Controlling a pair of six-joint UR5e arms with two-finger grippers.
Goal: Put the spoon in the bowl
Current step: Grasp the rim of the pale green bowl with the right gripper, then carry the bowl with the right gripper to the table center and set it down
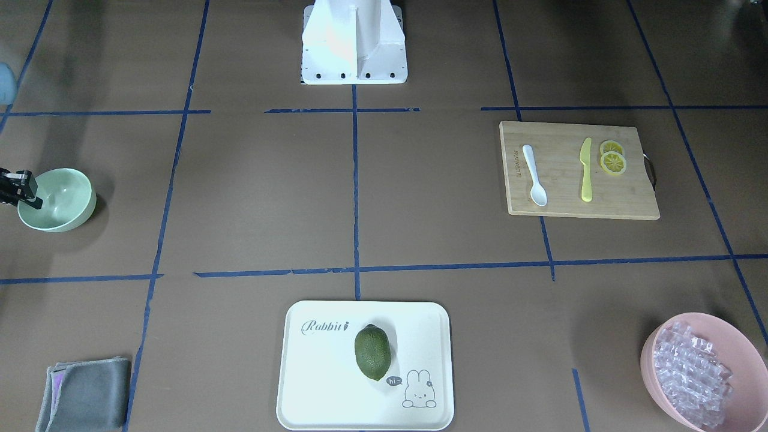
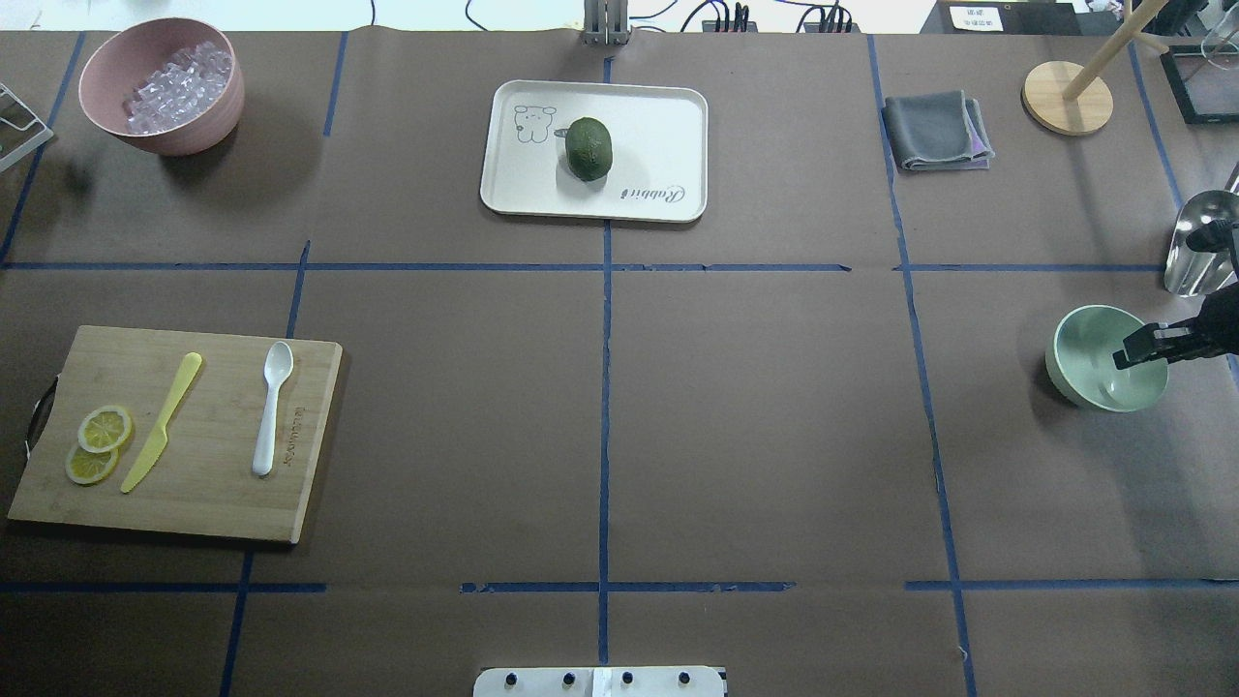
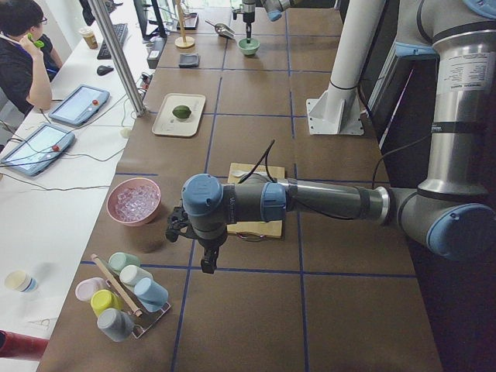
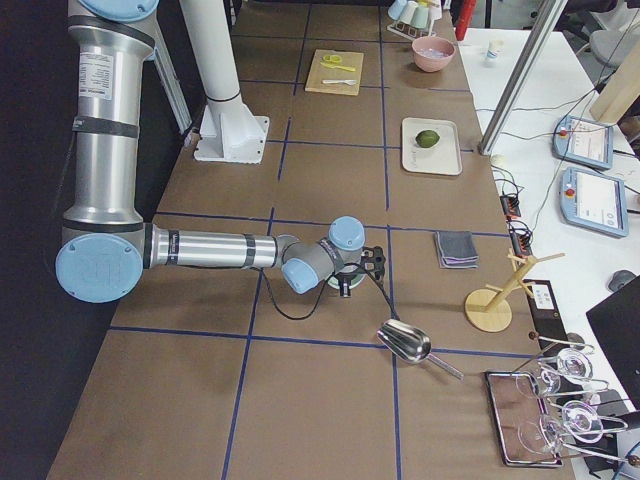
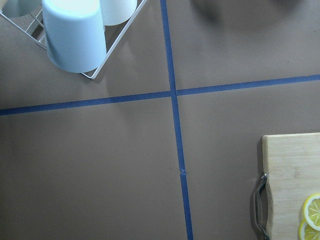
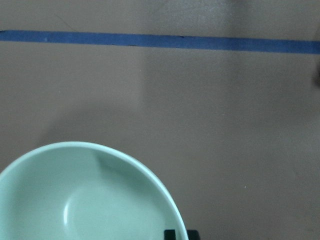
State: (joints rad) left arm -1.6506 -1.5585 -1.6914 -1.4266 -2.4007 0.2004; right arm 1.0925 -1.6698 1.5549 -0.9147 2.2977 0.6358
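The white spoon lies on the wooden cutting board, scoop toward the table's far side; it also shows in the overhead view. The mint-green bowl stands upright at the table's right end. My right gripper is at the bowl's outer rim and is closing on that rim; a dark fingertip sits on the rim in the right wrist view. My left gripper hangs over the table beside the board, far from the spoon. I cannot tell whether it is open or shut.
A yellow knife and lemon slices share the board. A white tray holds a green fruit. A pink bowl holds clear cubes. There are also a grey cloth, a metal scoop and a cup rack.
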